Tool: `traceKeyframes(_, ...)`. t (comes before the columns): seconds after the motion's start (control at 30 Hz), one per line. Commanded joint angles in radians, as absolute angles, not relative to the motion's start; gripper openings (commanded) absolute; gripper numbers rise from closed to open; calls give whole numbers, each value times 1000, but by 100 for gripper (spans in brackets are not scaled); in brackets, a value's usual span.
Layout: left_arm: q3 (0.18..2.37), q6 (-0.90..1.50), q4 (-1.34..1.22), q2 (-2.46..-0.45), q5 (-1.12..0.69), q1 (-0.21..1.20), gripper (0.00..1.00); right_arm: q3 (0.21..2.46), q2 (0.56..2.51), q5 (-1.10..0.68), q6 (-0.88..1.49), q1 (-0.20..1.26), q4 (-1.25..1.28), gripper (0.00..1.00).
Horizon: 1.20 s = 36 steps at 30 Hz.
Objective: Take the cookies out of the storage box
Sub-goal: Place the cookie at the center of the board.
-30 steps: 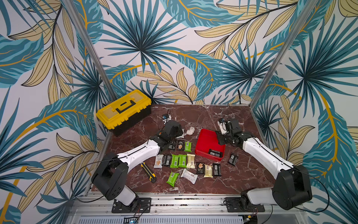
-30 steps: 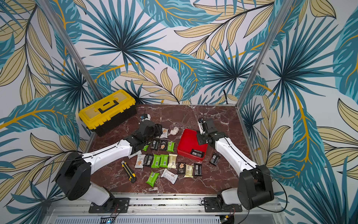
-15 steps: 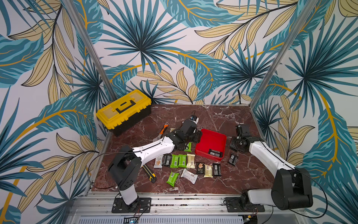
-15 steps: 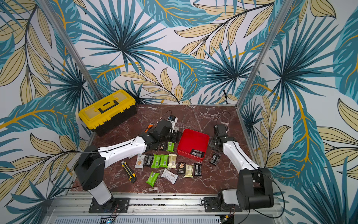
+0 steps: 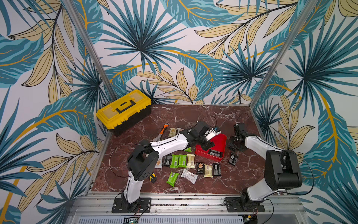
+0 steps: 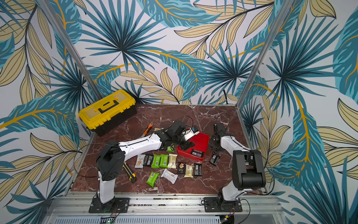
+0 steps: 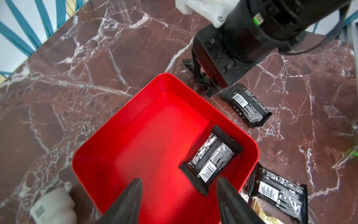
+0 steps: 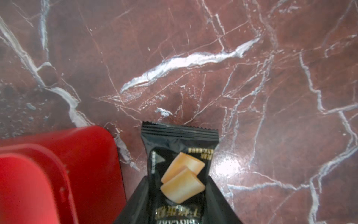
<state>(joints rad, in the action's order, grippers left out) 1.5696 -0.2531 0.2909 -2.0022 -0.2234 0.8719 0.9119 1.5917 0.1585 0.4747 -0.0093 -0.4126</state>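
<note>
Left arm (image 5: 168,143) stretched low across the surface (image 5: 193,116), forearm over part of the packet row. Left hand (image 7: 179,195) tipped down over the red storage box (image 7: 87,155), above its left side in both top views. Fingers spread wide, nothing between them.

Right arm (image 5: 255,143) bent at the box's right side. Right hand (image 8: 177,194) points down at the surface just beside the box's outer wall, pinching a black biscuit-picture packet (image 8: 180,155) by its long edges. Can't tell if the packet's crimped end touches the surface.

Box sits on the surface right of centre, upright, open top. One black barcode packet (image 7: 211,157) lies flat inside, tucked into a corner against the wall.

Other cookie packets (image 5: 182,161), green, cream, black and white, lie on the surface in front of the box. One more black packet (image 7: 246,105) lies just outside the box near the right hand.

Yellow toolbox (image 5: 124,108) back left, lid shut.
</note>
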Motion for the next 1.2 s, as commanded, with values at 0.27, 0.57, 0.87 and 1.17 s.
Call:
traceKeyframes(0.27, 1867, -596, 511, -2203, -366, 887, 66, 935, 1611, 148, 475, -23, -421, 52)
traceKeyframes(0.57, 1930, -829, 563, -2273, -436, 890, 69, 936, 1541, 148, 471, -24, -477, 63)
traceKeyframes(0.87, 1976, -966, 672, -2327, -448, 908, 77, 935, 1438, 167, 472, -25, -528, 66)
traceKeyframes(1.17, 1999, -967, 688, -2355, -359, 920, 77, 921, 1351, 174, 477, -25, -567, 66)
